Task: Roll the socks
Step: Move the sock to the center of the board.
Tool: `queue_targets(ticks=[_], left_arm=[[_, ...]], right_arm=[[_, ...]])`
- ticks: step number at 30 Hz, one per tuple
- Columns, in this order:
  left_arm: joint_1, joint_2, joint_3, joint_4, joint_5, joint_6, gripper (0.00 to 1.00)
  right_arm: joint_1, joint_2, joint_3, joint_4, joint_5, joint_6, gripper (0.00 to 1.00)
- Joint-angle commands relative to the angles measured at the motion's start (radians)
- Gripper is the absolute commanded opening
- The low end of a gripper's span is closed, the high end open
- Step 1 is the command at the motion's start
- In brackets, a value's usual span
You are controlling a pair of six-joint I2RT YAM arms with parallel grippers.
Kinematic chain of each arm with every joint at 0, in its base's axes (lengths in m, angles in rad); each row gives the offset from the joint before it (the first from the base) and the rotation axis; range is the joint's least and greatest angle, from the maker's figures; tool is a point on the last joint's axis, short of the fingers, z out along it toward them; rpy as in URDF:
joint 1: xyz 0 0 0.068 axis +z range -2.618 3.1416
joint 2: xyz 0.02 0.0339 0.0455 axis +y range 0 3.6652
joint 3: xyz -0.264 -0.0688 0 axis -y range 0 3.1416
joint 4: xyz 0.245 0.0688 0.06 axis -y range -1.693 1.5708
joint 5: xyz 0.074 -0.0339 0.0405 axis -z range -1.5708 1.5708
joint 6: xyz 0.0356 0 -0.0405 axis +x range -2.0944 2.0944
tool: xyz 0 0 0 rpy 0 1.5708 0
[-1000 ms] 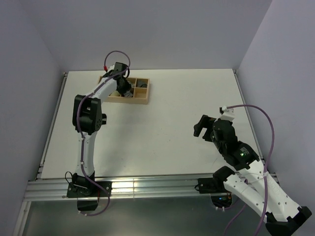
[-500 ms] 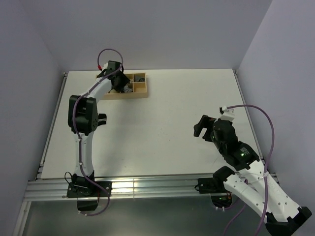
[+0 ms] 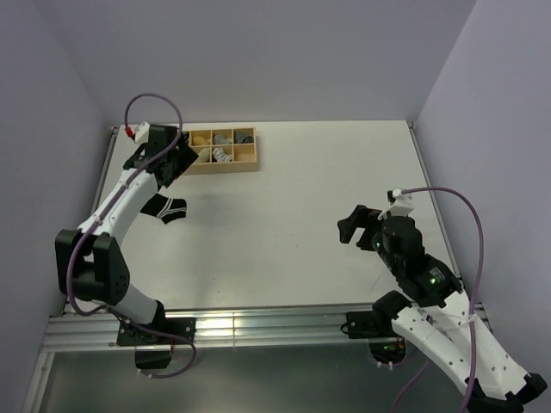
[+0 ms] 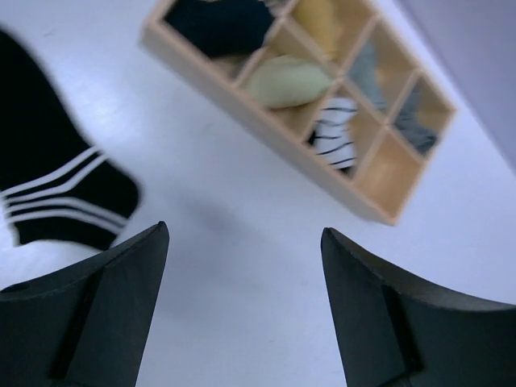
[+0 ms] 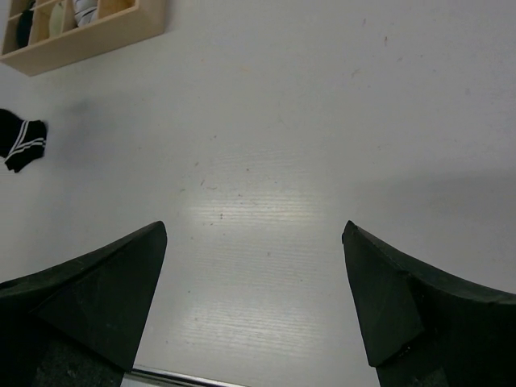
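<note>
The black sock (image 3: 164, 207) with white bands lies flat on the table, left of centre. It also shows in the left wrist view (image 4: 48, 177) and the right wrist view (image 5: 21, 139). The white sock with black stripes (image 4: 334, 139) sits in a middle compartment of the wooden box (image 3: 251, 163). My left gripper (image 3: 175, 163) hangs open and empty between the box and the black sock; its jaws (image 4: 243, 230) frame bare table. My right gripper (image 3: 351, 225) is open and empty over the right half of the table (image 5: 254, 226).
The wooden box (image 4: 266, 139) stands at the table's far left and holds several rolled socks, tan, grey and dark. It also shows in the right wrist view (image 5: 81, 40). The table's metal front rail (image 3: 258, 327) runs along the near edge.
My left arm swung from inside the box out to the left. The black sock, partly hidden before, now lies on the table and the gripper is open. The box shifted slightly.
</note>
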Motion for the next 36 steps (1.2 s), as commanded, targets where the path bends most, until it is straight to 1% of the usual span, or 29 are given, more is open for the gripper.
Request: queue_targets(ticks=[1,3,7,15,19,21,24,25,27,28,30,31,33,34,36], left_arm=[[0.038,-0.058,-0.185,0.023,-0.048,0.019,0.81],[0.054,-0.07,-0.269,0.079,-0.045,0.033,0.8],[0.073,-0.038,-0.334,0.163,-0.023,0.05,0.79],[0.077,0.135,-0.282,0.274,0.017,0.116,0.8],[0.072,0.241,-0.237,0.269,0.053,0.137,0.8],[0.058,0.267,-0.231,0.275,0.077,0.159,0.8],[-0.02,0.276,-0.228,0.268,0.08,0.185,0.81],[-0.081,0.275,-0.23,0.263,0.083,0.195,0.81],[-0.155,0.269,-0.233,0.242,0.102,0.203,0.82],[-0.236,0.255,-0.236,0.231,0.109,0.208,0.82],[-0.322,0.215,-0.268,0.226,0.137,0.212,0.82],[-0.407,0.198,-0.283,0.228,0.142,0.212,0.82],[-0.491,0.166,-0.321,0.214,0.151,0.211,0.82],[-0.567,0.135,-0.329,0.202,0.146,0.205,0.82],[-0.63,0.102,-0.355,0.177,0.131,0.197,0.83]], right_arm=[[-0.006,-0.023,-0.002,0.057,-0.058,-0.029,0.97],[-0.006,-0.029,-0.012,0.067,-0.079,-0.032,0.97],[-0.006,-0.029,-0.038,0.085,-0.134,-0.035,0.97],[-0.006,-0.031,-0.046,0.09,-0.21,-0.046,0.96],[-0.006,-0.023,-0.045,0.096,-0.217,-0.043,0.96],[-0.006,-0.016,-0.048,0.1,-0.223,-0.038,0.96],[-0.006,-0.005,-0.051,0.106,-0.225,-0.034,0.95],[-0.006,-0.003,-0.052,0.114,-0.222,-0.031,0.95],[-0.006,0.007,-0.051,0.12,-0.22,-0.029,0.95],[-0.006,0.012,-0.043,0.126,-0.22,-0.029,0.95],[-0.006,0.029,-0.031,0.133,-0.22,-0.025,0.95],[-0.006,0.035,-0.029,0.136,-0.22,-0.023,0.95],[-0.006,0.043,-0.029,0.143,-0.22,-0.022,0.95],[-0.006,0.046,-0.031,0.151,-0.22,-0.022,0.95],[-0.006,0.055,-0.034,0.159,-0.222,-0.022,0.95]])
